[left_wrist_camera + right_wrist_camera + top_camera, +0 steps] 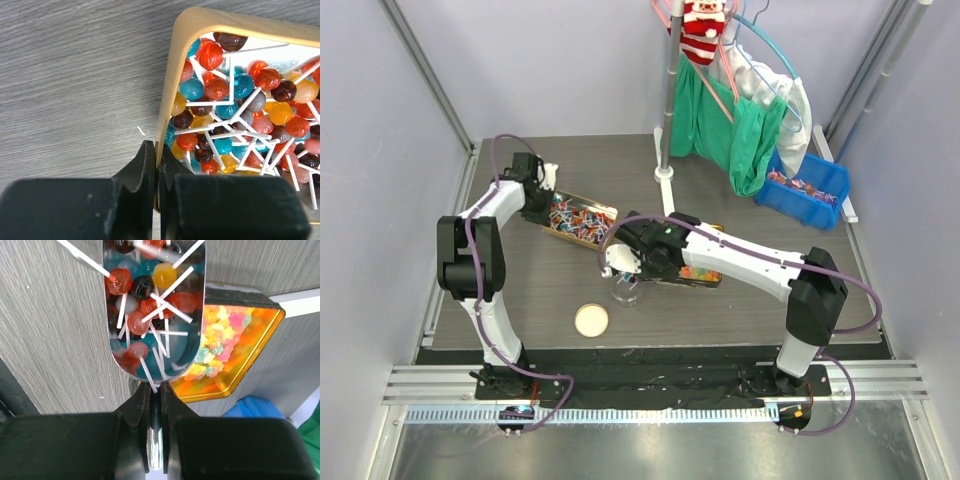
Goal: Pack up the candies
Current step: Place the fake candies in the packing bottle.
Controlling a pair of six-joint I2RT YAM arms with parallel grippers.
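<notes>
The candies [235, 115] are small round sweets on white sticks in red, blue, orange and brown, heaped in a gold tray [210, 17]. My left gripper [156, 147] is shut on that tray's left rim, near its front end [542, 195]. A metal scoop [154, 305] carries a load of the same candies [142, 295], and my right gripper [156, 390] is shut on its handle. Seen from above, the right gripper [620, 262] holds the scoop over a clear glass jar [625, 288].
A second gold tray of yellow and orange jelly pieces [227, 350] lies just right of the scoop. A round lid [591, 320] rests near the front edge. A blue bin [807, 185] and a stand post [665, 175] hung with clothes are at the back right.
</notes>
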